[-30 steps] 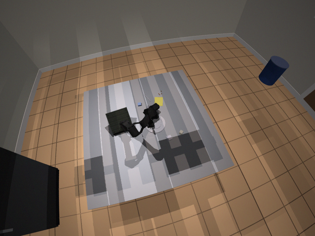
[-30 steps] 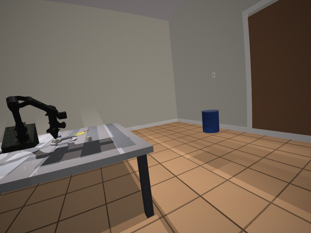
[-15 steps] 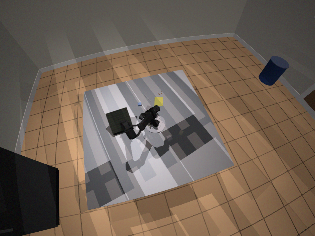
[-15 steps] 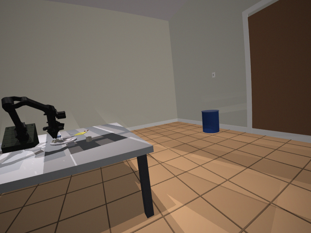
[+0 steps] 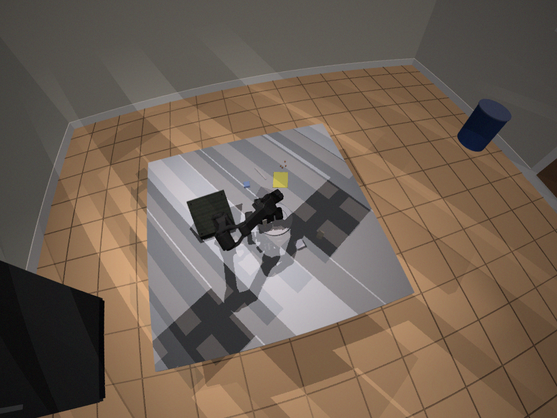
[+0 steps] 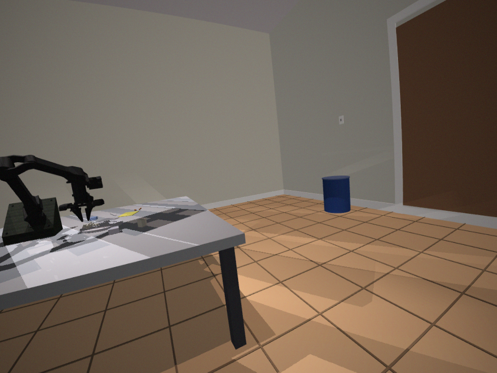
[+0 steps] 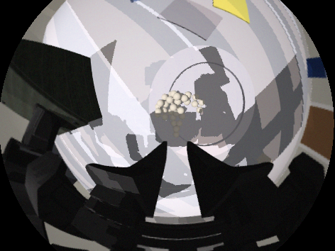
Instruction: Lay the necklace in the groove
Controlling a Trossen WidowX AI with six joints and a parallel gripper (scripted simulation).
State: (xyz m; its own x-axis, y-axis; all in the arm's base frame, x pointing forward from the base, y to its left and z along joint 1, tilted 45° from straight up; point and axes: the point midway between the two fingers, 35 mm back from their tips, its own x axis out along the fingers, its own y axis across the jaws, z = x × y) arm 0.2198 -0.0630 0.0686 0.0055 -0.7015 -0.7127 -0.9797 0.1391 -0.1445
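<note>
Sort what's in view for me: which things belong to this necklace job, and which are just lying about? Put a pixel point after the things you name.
Job:
- pearl bead necklace (image 6: 96, 225) (image 7: 174, 102)
- round bead board (image 5: 288, 223) (image 6: 100, 230) (image 7: 249, 96)
- gripper (image 5: 264, 219) (image 6: 85, 221) (image 7: 177, 144)

Just lying about, it seems:
- yellow square (image 5: 280, 179) (image 6: 128, 214) (image 7: 234, 8)
- blue block (image 5: 246, 184) (image 6: 93, 217)
- tan block (image 5: 320, 234) (image 6: 141, 222)
- white block (image 5: 301, 244) (image 6: 113, 229)
- thin rod (image 5: 260, 173)
- reddish bits (image 5: 285, 166)

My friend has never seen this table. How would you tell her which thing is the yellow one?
Find the table with the black robot arm on it. Past the arm's gripper, on the side away from the pearl beads, lies a flat yellow square. It's the only yellow thing there; its little neighbour is blue.
</note>
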